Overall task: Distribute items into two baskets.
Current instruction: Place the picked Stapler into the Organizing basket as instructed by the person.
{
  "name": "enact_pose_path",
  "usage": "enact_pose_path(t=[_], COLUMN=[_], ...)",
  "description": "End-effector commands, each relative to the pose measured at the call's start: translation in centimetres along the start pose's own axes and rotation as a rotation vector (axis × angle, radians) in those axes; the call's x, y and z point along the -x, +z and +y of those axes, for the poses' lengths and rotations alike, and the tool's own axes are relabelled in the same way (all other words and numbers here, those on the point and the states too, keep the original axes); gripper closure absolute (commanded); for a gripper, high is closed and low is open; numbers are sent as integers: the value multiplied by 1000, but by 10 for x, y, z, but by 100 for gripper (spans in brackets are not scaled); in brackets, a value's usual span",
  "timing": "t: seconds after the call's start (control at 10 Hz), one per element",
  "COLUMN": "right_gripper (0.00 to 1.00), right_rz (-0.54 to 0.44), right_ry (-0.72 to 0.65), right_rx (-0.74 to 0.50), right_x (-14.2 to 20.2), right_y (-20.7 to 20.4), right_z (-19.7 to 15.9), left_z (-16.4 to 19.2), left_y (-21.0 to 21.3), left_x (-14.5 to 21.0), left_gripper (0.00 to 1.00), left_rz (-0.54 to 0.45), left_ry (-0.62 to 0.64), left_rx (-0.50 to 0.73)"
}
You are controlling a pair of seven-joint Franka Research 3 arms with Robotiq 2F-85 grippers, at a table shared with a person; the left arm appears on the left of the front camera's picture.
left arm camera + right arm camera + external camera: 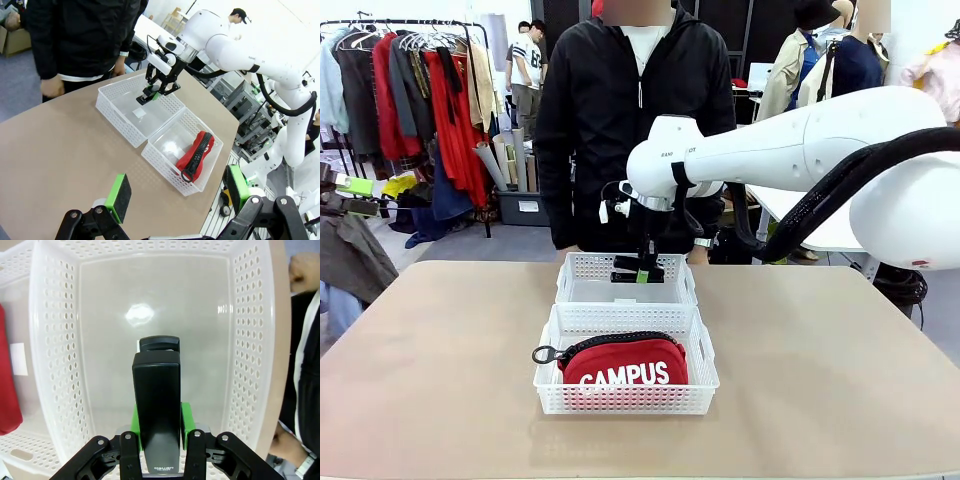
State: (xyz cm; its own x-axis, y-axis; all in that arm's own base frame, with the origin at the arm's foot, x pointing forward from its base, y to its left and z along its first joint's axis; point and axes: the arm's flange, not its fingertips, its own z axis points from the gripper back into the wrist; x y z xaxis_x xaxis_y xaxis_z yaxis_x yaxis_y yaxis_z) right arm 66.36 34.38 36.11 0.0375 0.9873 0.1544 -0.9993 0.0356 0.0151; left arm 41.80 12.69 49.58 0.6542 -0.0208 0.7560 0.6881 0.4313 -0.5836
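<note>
One black stapler (pixel 156 405) is pinched between the green pads of the right claw (pixel 640 272), which is closed on it and holds it above the floor of the far basket (pixel 582 283), within the span of that basket's rim. One red zip pouch (pixel 625 363) with white "CAMPUS" lettering lies in the near basket (pixel 548 385), its black zipper pull hanging over the left rim. The two white lattice baskets stand touching, end to end, at the middle of the tabletop (pixel 440 370). In the left wrist view the left claw (pixel 177 197) hangs off the tabletop's near corner with its jaws spread wide and nothing between them. One person in a black jacket (pixel 620 90) stands at the far edge, directly behind the far basket. The tabletop is plain beige; behind it are one clothes rack (pixel 420 90) with hung garments, and other people farther off.
</note>
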Motion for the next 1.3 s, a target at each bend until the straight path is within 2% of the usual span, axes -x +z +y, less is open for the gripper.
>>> enact_pose_path(t=[0.0,0.8,0.9,1.2], right_gripper=[100,100,100,100], right_rz=[12,-28,10,10], right_ry=[-20,12,-16,-16], right_rx=[10,-51,-35,-35], right_x=[-4,7,10,10], right_y=[-3,-19,-27,-27], right_z=[-8,-13,-4,-4], left_z=[-1,-1,-1,-1], left_y=[1,1,1,1], left_x=[0,0,0,0], left_gripper=[0,0,0,0], left_rz=[-4,-4,-4,-4], left_ry=[-2,-2,-2,-2], left_rx=[0,0,0,0])
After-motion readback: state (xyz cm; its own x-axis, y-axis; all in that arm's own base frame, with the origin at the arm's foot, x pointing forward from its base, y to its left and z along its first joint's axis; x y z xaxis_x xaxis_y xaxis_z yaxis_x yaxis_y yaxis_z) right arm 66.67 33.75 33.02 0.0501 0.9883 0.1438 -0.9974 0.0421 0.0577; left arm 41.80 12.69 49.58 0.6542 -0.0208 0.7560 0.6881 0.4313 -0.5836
